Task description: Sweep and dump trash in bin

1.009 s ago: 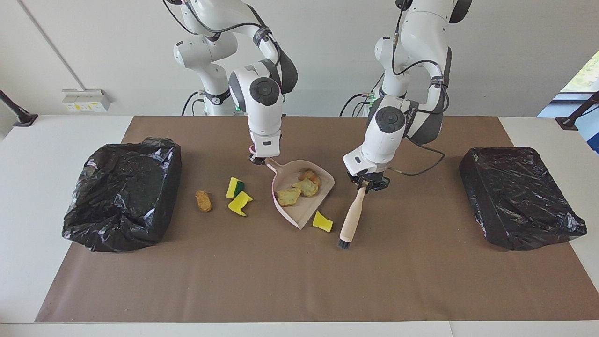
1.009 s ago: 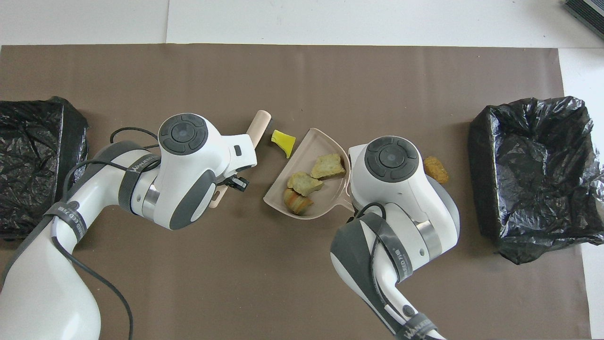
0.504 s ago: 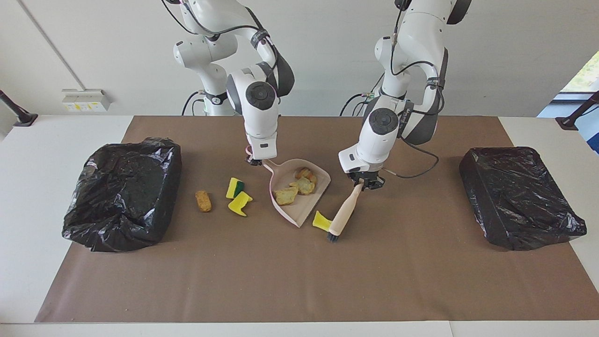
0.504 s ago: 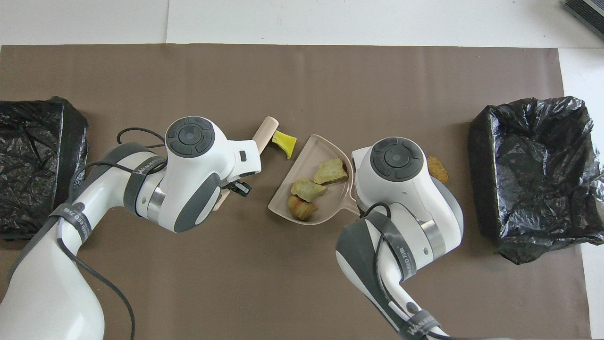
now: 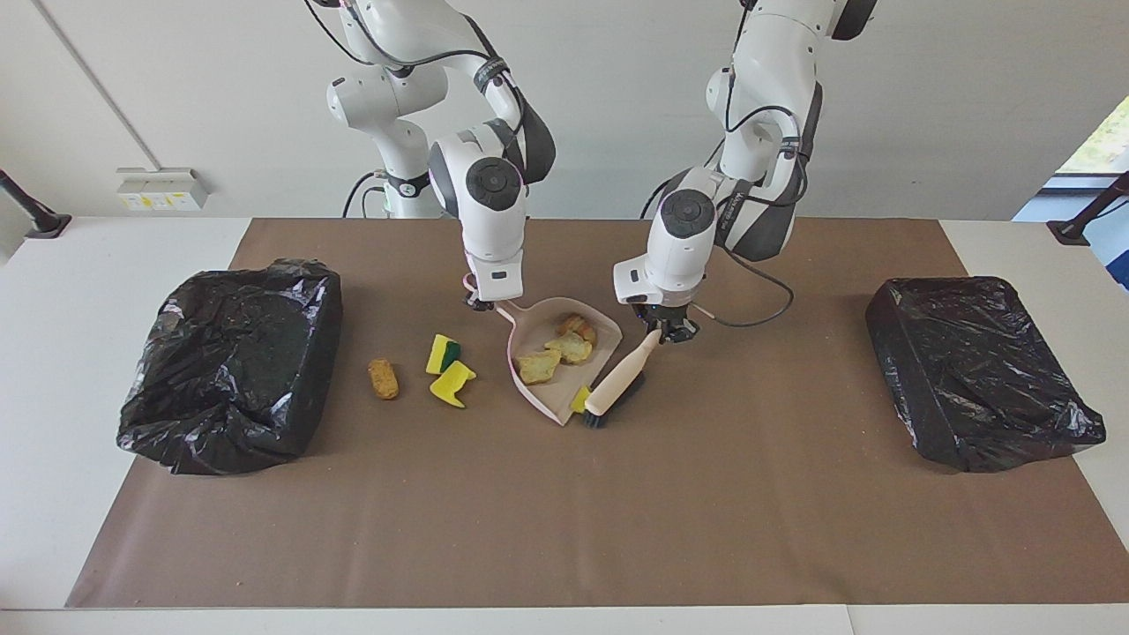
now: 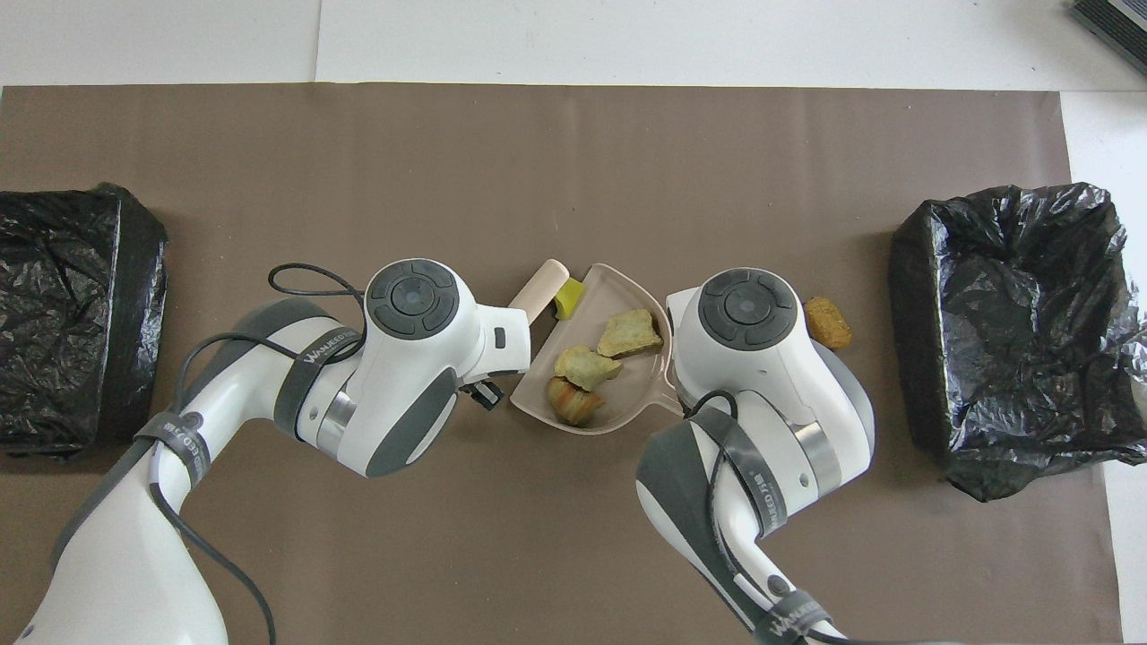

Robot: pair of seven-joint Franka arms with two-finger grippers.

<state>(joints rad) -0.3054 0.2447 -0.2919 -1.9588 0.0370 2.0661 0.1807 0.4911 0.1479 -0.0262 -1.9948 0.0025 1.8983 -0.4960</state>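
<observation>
Swept sideways since a second ago, the brush has pushed the yellow scrap against the dustpan lip. Left gripper jaws pinch its handle, bristles pointing away from the robots. Right gripper jaws pinch the dustpan's handle. Three tan chunks lie inside; two sponge bits and a brown lump sit toward the open bin, with bare tabletop around.
</observation>
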